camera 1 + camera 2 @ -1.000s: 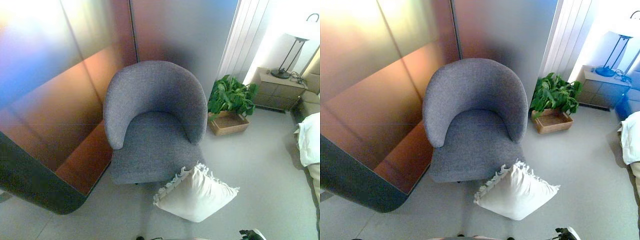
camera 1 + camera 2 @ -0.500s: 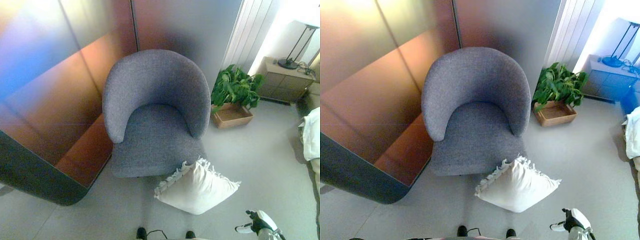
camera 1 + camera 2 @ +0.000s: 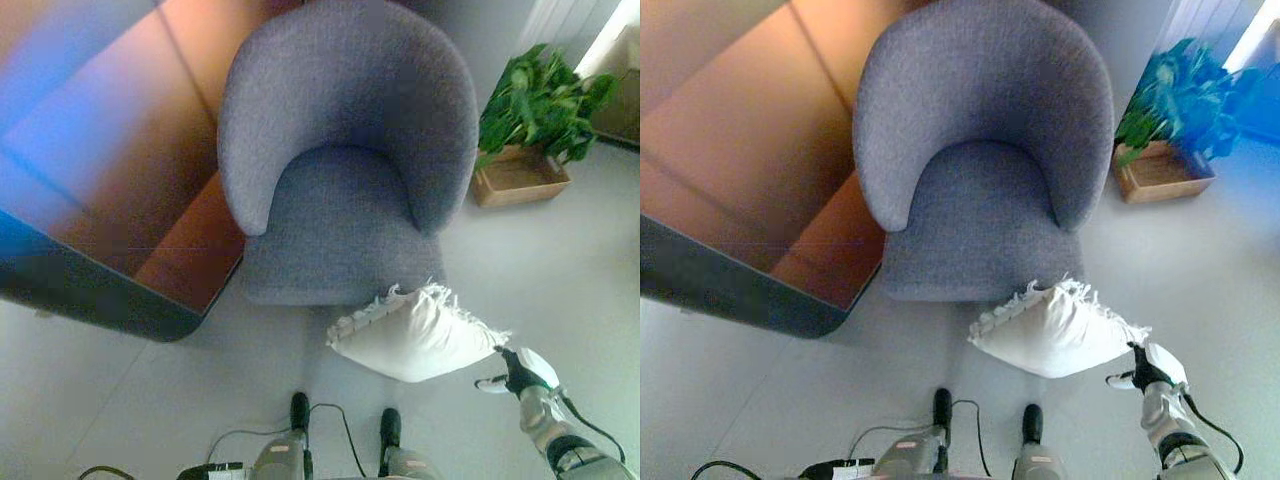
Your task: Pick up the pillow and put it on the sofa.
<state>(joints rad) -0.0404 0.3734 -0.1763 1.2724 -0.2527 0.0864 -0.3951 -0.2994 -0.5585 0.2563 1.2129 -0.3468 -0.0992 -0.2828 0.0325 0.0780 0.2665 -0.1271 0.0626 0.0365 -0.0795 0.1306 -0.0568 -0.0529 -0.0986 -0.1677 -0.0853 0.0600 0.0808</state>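
A white pillow (image 3: pixel 420 333) with fringed edges lies on the grey floor, leaning against the front of the grey armchair (image 3: pixel 345 150); it also shows in the right eye view (image 3: pixel 1058 328). My right hand (image 3: pixel 520 372) is at the lower right, just beside the pillow's right corner, with its fingers relaxed and holding nothing. It also shows in the right eye view (image 3: pixel 1148 368). My left hand just shows at the bottom edge, left of my legs. The armchair's seat (image 3: pixel 980 215) is bare.
A potted green plant (image 3: pixel 540 95) in a wooden tray (image 3: pixel 520 178) stands on the floor to the right of the armchair. A wood-panelled wall with a dark curved base (image 3: pixel 110 300) runs along the left, close to the armchair.
The camera has tilted down and moved closer, so the whole scene shifted. My right hand has come up from the bottom edge to the pillow's right corner. The pillow lies as before.
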